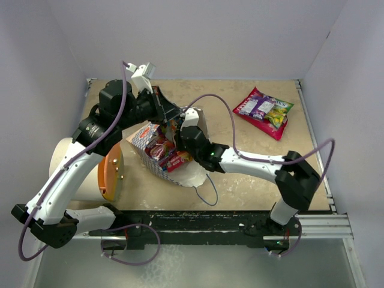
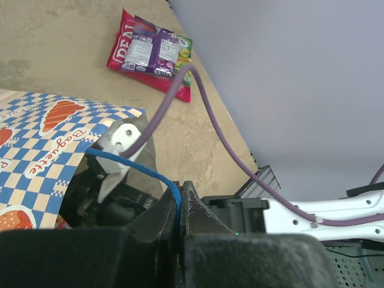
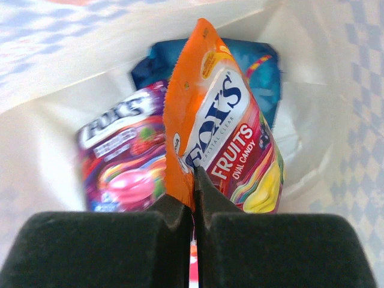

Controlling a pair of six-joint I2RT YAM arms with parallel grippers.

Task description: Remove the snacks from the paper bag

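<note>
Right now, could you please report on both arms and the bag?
Left fingers shut on blue cord handle of paper bag. Right fingers shut on orange packet inside it. Purple packet, blue packet still inside. Nothing blocking.

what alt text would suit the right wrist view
The right gripper is shut on the edge of an orange candy packet inside the white paper bag. A purple packet lies to its left and a blue packet behind.
</note>
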